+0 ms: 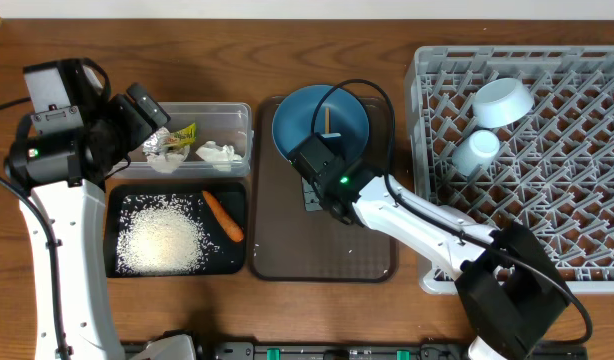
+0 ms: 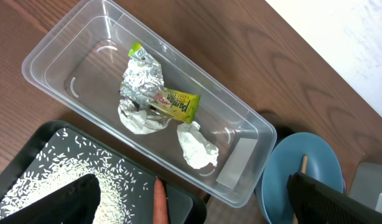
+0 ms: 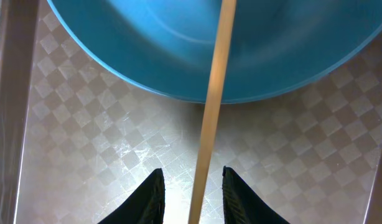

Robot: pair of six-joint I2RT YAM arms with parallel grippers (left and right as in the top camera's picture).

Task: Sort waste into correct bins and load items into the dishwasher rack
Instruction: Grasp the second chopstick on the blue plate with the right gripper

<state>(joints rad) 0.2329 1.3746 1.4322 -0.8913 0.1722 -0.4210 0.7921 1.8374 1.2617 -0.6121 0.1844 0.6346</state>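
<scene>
Right now my right fingers (image 3: pixel 150 196) are sitting half-closed around the chopstick (image 3: pixel 213 93) by the blue plate (image 3: pixel 147 43); whether they are pinching it, I can't tell. My left fingers (image 2: pixel 60 199) are hovering spread wide above the clear tub (image 2: pixel 79 62).

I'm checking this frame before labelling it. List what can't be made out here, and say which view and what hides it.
- Right wrist: the chopstick runs off the bottom edge between the fingers of the right gripper, so grip is unclear.
- Overhead: the left gripper covers the left end of the clear tub.
- Left wrist: the carrot is cut by the bottom edge.
- Right wrist: the blue plate is blurred.
</scene>
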